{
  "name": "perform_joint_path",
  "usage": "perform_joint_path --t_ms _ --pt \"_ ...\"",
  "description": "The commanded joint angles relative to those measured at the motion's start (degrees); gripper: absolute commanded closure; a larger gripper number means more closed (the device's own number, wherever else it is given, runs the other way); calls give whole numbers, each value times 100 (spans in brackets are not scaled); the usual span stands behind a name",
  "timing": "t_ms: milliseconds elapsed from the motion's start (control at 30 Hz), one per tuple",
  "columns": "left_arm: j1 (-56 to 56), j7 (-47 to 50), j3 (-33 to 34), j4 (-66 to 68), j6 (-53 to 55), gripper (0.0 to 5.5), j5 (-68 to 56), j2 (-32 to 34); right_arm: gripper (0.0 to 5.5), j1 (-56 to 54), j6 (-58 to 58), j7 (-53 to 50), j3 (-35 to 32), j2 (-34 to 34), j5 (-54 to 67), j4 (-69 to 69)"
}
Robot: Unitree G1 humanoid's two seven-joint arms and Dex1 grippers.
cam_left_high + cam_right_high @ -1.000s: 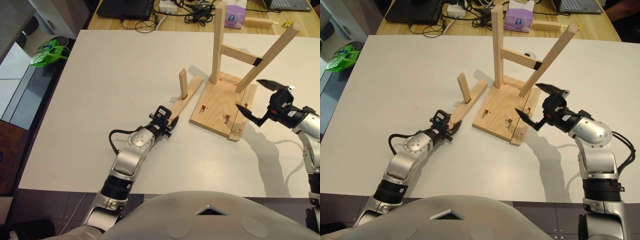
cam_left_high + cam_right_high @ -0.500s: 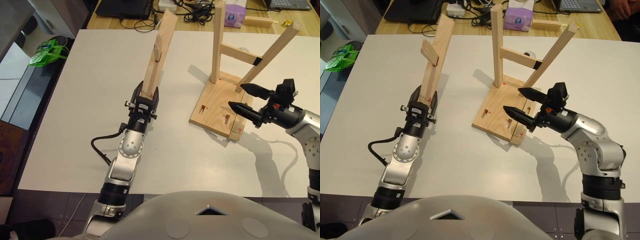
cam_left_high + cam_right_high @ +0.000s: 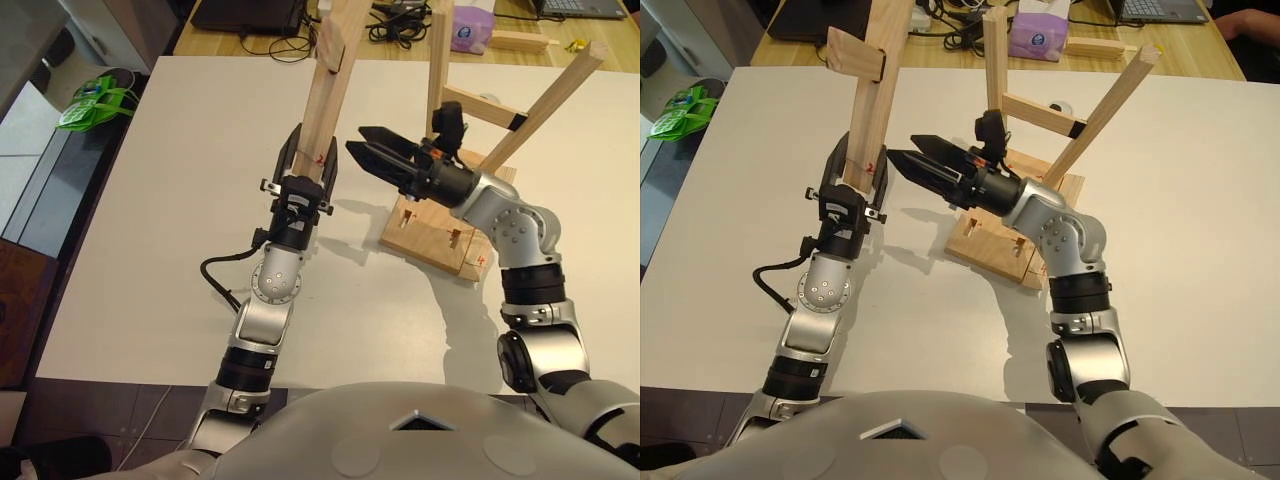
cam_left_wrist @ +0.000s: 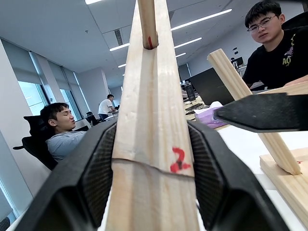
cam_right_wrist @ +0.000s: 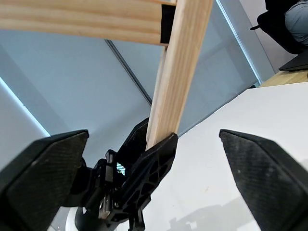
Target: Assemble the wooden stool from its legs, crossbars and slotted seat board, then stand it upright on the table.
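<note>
My left gripper (image 3: 311, 168) is clamped on the lower end of a leg-and-crossbar piece (image 3: 333, 60), holding it tilted, nearer level than upright, above the table (image 3: 170, 200) and apart from the seat board (image 3: 432, 248). My right gripper (image 3: 356, 139) hangs spread wide just beside that piece, holding nothing. I judge the risk to be the long piece pivoting in the clamp if the right fingers knock it, or swinging into the leg pair (image 3: 437, 80) standing on the board. The wood is pale, square-cut and smooth. The board is flat with small rectangular slots.
</note>
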Motion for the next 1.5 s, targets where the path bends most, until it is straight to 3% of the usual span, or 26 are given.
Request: perform_joint_path --t_ms 33,633,767,800,933,1067,1167,1233,1300,1367,1433,1500 --pt "-56 -93 -63 44 -133 340 43 -39 78 -392 -141 -149 -28 392 -169 414" --pt "32 -262 -126 131 -342 340 98 -49 428 -425 -236 -261 -454 759 -233 559" --pt "14 -477 -223 163 -391 340 -86 -63 441 -397 -215 -239 -504 772 -184 493" --pt "3 -526 -258 158 -428 303 -99 -63 443 -390 -218 -242 -526 780 -171 480" --pt "52 -649 -184 -35 -469 245 -171 12 447 -403 -336 -316 -710 835 -130 464" --pt "455 -1427 65 -270 -510 177 -682 747 447 -492 -664 -406 -942 744 -245 415" --pt "963 -2930 391 -99 30 134 -1792 1866 447 -289 -841 -89 -828 261 -505 -39" --pt "916 -4208 1149 537 970 108 -3030 2732 447 -45 -753 246 -789 -219 -535 -441" --pt "355 -5008 2127 1426 1705 101 -4058 3364 447 120 -697 576 -735 -652 -586 -661" --pt "-877 -5688 2799 2509 2514 101 -4815 3967 447 314 -552 927 -723 -1137 -557 -890" --pt "-2050 -6258 2893 3258 3064 101 -5104 4213 447 500 -417 1252 -645 -1507 -520 -1098" --pt "-2965 -6662 2654 3501 3450 101 -5192 4020 447 682 -241 1605 -455 -1790 -477 -1325"
